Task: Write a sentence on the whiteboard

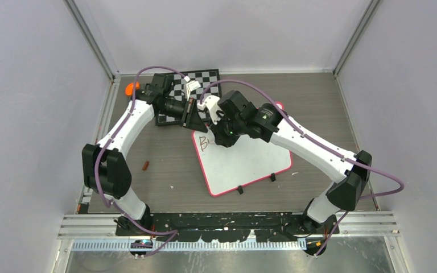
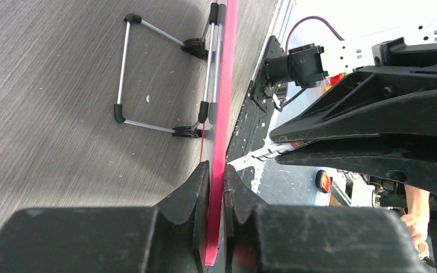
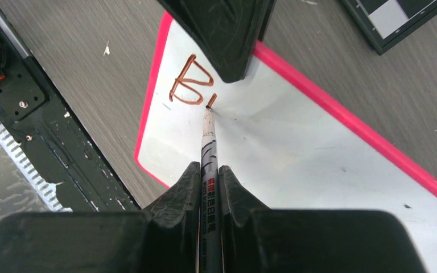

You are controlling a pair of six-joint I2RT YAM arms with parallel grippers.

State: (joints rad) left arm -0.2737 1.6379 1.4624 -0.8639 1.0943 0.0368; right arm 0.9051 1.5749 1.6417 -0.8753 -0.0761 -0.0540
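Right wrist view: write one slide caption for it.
Right claw holds a marker to the whiteboard, beside a reddish B.

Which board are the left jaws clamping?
The whiteboard with the pink-red rim; the left gripper pinches that rim edge-on. The black-and-white checkered board lies beyond, ungripped.

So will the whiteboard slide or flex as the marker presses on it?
Probably won't slide: the left claw is clamped on the pink rim of the whiteboard. It looks thin and rigid, so likely little flex. Its wire feet on the smooth table suggest it would skid if released.
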